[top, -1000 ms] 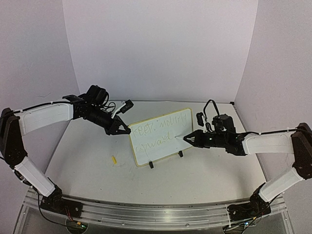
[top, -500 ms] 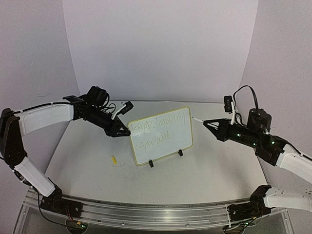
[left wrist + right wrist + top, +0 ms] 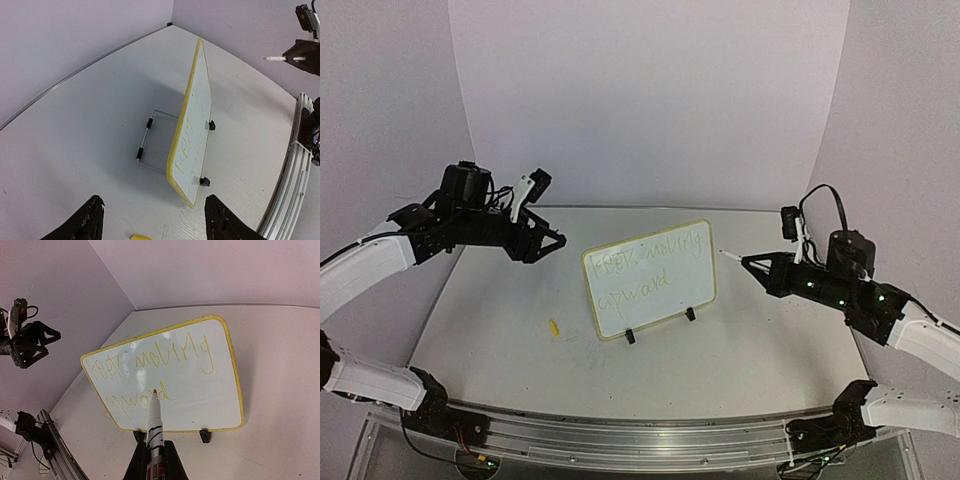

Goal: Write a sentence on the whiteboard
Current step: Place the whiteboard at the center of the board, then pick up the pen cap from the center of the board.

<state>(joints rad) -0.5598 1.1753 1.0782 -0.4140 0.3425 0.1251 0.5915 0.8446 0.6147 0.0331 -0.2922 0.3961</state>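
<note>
The whiteboard (image 3: 665, 290) stands tilted on its two black clip feet mid-table, yellow rim all round. The sentence (image 3: 655, 262), in faint yellow-green, fills two lines; in the right wrist view the sentence (image 3: 150, 360) reads roughly "keep moving upward". My left gripper (image 3: 552, 245) hovers open and empty, left of the board and apart from it; between its fingertips (image 3: 95, 212) I see the whiteboard (image 3: 197, 125) edge-on. My right gripper (image 3: 752, 265) is shut on a marker (image 3: 730, 256), tip aimed at the board with a clear gap. The marker (image 3: 156, 422) sticks out of my right gripper (image 3: 155, 460).
A small yellow cap (image 3: 554, 327) lies on the table left of the board, also low between the left fingers as the cap (image 3: 141, 237). A wire stand (image 3: 150, 137) props the board from behind. Walls close the back and sides; a metal rail (image 3: 640, 435) runs along the near edge.
The left gripper has opened, let go of the board's left edge and pulled back to the left and up. The right gripper withdrew the marker from the board to the right.
</note>
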